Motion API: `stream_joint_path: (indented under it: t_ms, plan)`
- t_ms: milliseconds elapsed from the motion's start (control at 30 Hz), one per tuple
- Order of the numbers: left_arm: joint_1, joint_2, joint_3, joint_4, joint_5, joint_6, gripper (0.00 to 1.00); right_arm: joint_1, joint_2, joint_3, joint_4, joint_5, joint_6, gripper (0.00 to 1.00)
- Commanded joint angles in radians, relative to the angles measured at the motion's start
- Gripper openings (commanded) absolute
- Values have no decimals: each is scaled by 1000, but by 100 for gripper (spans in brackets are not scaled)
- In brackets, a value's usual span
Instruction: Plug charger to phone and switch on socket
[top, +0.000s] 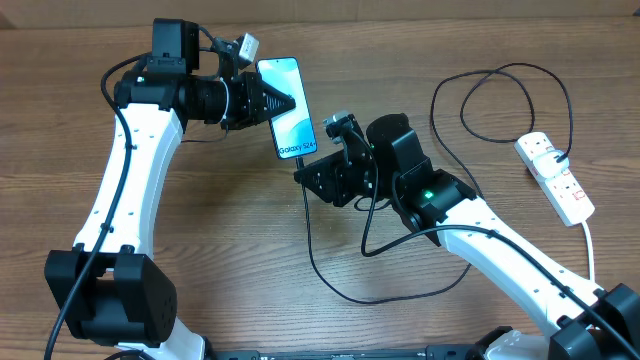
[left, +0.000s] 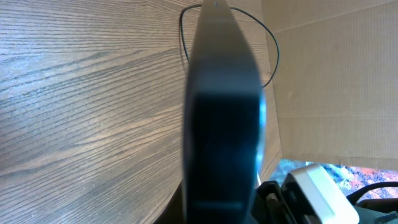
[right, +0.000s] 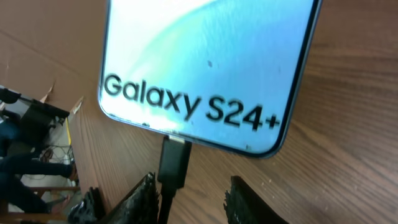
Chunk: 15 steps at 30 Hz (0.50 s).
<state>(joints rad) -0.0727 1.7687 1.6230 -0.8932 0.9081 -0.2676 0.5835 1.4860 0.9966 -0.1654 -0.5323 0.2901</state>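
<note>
Two claws share this: my left claw (top: 281, 100) pinches the phone (top: 296, 126) at far middle, my right claw (right: 196, 188) stands spread beside the charger plug (right: 174, 163) touching its near end, so I'd check it sits fully home before heading right to the socket (top: 556, 176).

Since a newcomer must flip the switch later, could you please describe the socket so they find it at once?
Look to the table's right side, beyond the right arm. There lies the socket, a white elongated power strip with red-marked switches. Unlike the thin black charger cable looping beside it, it is blocky and trails a thick white cord.
</note>
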Motion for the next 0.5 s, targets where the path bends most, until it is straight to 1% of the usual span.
stream_joint_path:
  t_ms: [0,100,167,233,333,467]
  plan:
    - [-22,-6,0,4,24,3,5,5,-3,19,23,20,-3,34]
    - [-40,-6,0,4,24,14,4,5,-3,19,24,19,-3,31]
    - [-48,-6,0,4,24,21,4,6,-3,19,22,19,-2,27]
    - [-55,-6,0,4,24,25,4,6,-3,19,22,19,5,24]
    - [-57,-6,0,4,23,29,4,6,-3,19,19,19,20,24]
    - [-57,-6,0,4,23,47,4,6,-3,19,-11,19,20,28]
